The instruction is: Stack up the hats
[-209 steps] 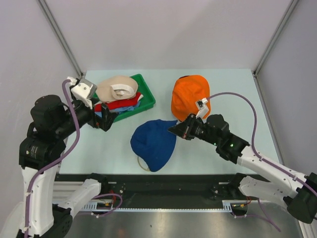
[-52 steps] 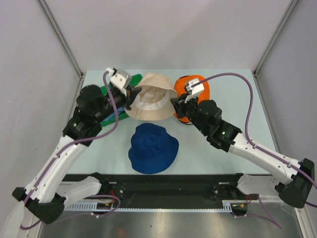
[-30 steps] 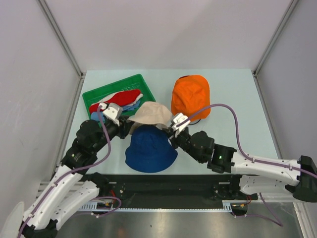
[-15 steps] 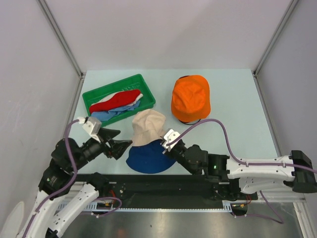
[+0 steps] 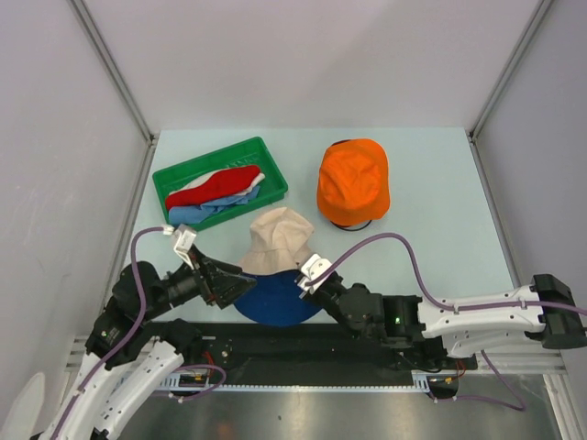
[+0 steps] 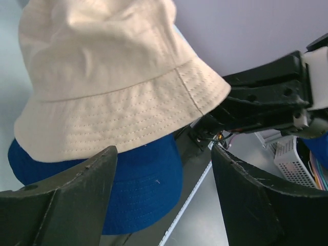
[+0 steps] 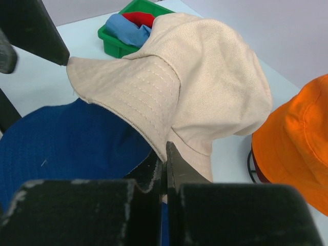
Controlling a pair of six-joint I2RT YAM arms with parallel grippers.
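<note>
A beige hat (image 5: pixel 280 236) lies over the far part of a navy hat (image 5: pixel 275 304) near the table's front edge. My right gripper (image 5: pixel 306 278) is shut on the beige hat's brim (image 7: pixel 154 102), its tips pinching the fabric edge (image 7: pixel 165 149). Just left of the brim, my left gripper (image 5: pixel 240 283) stands open with nothing between its fingers (image 6: pixel 77 189); the beige hat (image 6: pixel 113 77) and the navy hat (image 6: pixel 138 189) lie just past its tips. An orange hat (image 5: pixel 353 179) rests at the back right.
A green tray (image 5: pixel 209 158) at the back left holds a red hat (image 5: pixel 213 186) and a light blue hat (image 5: pixel 204 212). The table's front edge and a metal rail run just behind both grippers.
My left gripper has opened, let go of the beige hat and drawn back to the left. The right gripper has pulled the brim nearer, and the beige hat has settled on the navy hat.
</note>
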